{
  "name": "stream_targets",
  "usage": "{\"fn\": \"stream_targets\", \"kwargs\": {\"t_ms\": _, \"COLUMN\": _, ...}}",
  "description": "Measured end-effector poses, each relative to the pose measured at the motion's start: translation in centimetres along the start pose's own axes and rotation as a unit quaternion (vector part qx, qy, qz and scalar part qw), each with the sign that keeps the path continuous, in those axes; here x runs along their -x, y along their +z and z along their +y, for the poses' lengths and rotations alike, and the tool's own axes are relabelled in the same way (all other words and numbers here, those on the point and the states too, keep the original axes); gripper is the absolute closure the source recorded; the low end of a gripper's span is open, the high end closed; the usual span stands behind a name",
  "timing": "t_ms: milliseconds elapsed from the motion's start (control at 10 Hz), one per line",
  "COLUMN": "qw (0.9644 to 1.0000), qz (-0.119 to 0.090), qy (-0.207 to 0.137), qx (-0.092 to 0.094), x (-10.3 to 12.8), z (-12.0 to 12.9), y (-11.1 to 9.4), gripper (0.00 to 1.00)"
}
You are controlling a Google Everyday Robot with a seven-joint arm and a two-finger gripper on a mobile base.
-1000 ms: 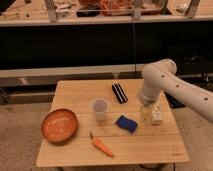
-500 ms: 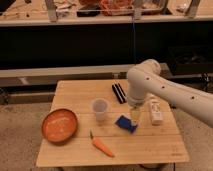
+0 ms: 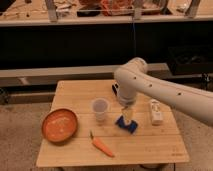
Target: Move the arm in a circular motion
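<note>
Reaching in from the right, the arm (image 3: 165, 92), elbow bent above the middle of the wooden surface (image 3: 145, 142). Hanging just over the blue object (image 3: 131, 126), beside the clear cup (image 3: 100, 109), the gripper (image 3: 128, 116); jaws' state: cannot tell. Elsewhere, an orange bowl (image 3: 59, 125), a carrot (image 3: 102, 145) and a white bottle (image 3: 156, 111).

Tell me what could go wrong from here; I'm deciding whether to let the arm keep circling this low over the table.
1. The gripper hangs right over the blue item; a lower pass could drag or pinch it.
2. The clear cup stands just beside the gripper and looks light, so a sideways sweep could tip it.
3. The arm passes above the white bottle, which it could knock off the table.
</note>
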Motion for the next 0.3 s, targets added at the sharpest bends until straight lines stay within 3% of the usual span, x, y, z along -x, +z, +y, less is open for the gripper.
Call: {"fn": "stream_targets", "kwargs": {"t_ms": 300, "qw": 0.9998, "qz": 0.011, "qy": -0.014, "qx": 0.002, "x": 0.42, "z": -0.71, "y": -0.14, "gripper": 0.20}}
